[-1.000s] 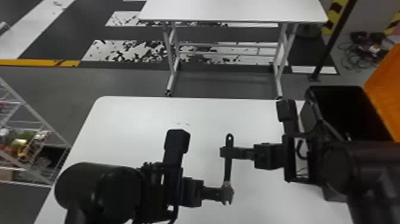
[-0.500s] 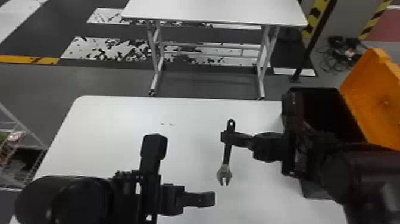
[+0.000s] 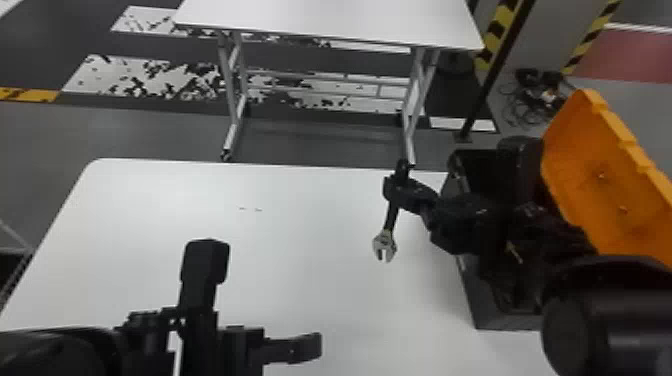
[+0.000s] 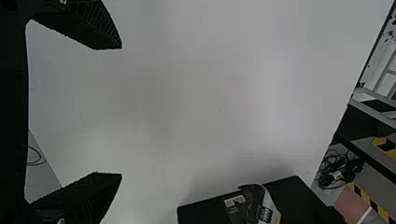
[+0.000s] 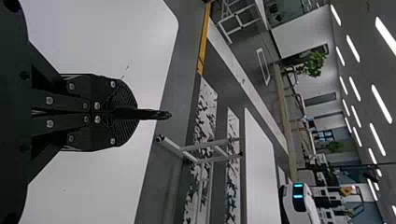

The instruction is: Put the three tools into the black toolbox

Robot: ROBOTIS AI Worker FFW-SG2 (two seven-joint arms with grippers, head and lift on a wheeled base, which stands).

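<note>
In the head view my right gripper is shut on the dark handle of an adjustable wrench, whose silver jaw end hangs over the table just left of the toolbox. The right wrist view has that gripper closed around the wrench handle. My left gripper is over the table's near part, lower left of the wrench. Its two fingers stand wide apart in the left wrist view, the gripper holding nothing. The black toolbox stands at the table's right, partly hidden by my right arm; its side also appears there.
The toolbox's orange lid stands raised on the right side. The white table spreads out to the left. Behind it is a second white table. Cables lie on the floor at the back right.
My left gripper has drawn back to the left and nearer. My right gripper, holding the wrench, has moved toward the toolbox. The head view has shifted rightward.
</note>
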